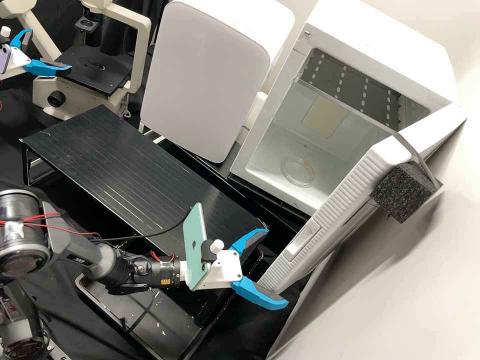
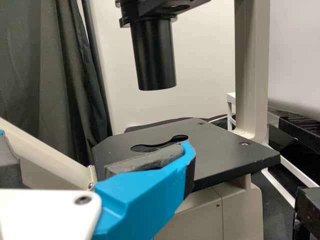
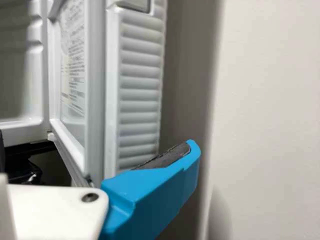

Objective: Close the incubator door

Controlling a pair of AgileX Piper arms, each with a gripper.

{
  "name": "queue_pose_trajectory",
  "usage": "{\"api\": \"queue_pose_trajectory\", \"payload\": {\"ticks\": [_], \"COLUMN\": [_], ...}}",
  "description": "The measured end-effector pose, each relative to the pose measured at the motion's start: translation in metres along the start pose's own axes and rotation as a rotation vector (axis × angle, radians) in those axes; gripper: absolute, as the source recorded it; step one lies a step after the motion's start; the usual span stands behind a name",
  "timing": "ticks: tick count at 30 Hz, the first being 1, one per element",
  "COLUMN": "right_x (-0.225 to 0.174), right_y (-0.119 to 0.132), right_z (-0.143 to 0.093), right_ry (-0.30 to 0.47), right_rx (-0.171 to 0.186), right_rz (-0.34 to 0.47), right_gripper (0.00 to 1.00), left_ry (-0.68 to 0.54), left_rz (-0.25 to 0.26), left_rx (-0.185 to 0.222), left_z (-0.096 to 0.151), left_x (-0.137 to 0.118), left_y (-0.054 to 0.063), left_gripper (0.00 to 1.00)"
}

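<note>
The white incubator [image 1: 385,35] stands at the back right with its door [image 1: 345,185] wide open, swung toward the front. My right gripper [image 1: 277,267] is open by the door's lower free corner, one finger passing in front of that corner. In the right wrist view, the right gripper [image 3: 97,147] has one finger overlapping the door's ribbed edge [image 3: 140,85]; whether they touch I cannot tell. At the upper left, my left gripper [image 1: 50,50] is open beside the microscope, holding nothing. The left wrist view shows the left gripper [image 2: 95,142] before the microscope stage [image 2: 220,155].
A clear round dish [image 1: 298,172] lies inside the incubator. Left of it stands a closed white appliance [image 1: 205,75], with a black raised shelf [image 1: 115,165] before it. The microscope [image 1: 142,55] is at the back left. A black foam block [image 1: 404,192] is on the door's outer side, near the wall.
</note>
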Motion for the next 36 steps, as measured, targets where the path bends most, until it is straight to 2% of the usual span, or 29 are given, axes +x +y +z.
{"api": "queue_pose_trajectory", "payload": {"ticks": [8, 15, 19, 24, 28, 29, 33, 36], "right_x": [0.000, 0.000, -0.007, -0.027, -0.043, -0.049, -0.061, -0.066], "right_y": [-0.001, -0.003, 0.001, 0.006, 0.008, 0.009, 0.016, 0.017], "right_z": [-0.003, -0.006, -0.008, -0.020, -0.034, -0.042, -0.062, -0.070], "right_ry": [0.034, 0.072, 0.095, 0.164, 0.239, 0.290, 0.424, 0.473], "right_rx": [0.060, 0.147, 0.210, 0.288, 0.308, 0.306, 0.325, 0.344], "right_rz": [-0.019, -0.051, -0.066, -0.134, -0.205, -0.218, -0.217, -0.218], "right_gripper": [1.00, 1.00, 1.00, 1.00, 1.00, 1.00, 1.00, 1.00], "left_ry": [0.000, 0.000, 0.000, 0.000, 0.000, 0.000, 0.000, 0.000], "left_rz": [0.000, 0.000, 0.000, 0.000, 0.000, 0.000, 0.000, 0.000], "left_rx": [0.000, 0.000, 0.000, 0.000, 0.000, 0.000, 0.000, 0.000], "left_z": [0.000, 0.000, 0.000, 0.000, 0.000, 0.000, 0.000, 0.000], "left_x": [0.000, 0.000, 0.000, 0.000, 0.000, 0.000, 0.000, 0.000], "left_y": [0.000, 0.000, 0.000, 0.000, 0.000, 0.000, 0.000, 0.000], "left_gripper": [1.00, 1.00, 1.00, 1.00, 1.00, 1.00, 1.00, 1.00]}}
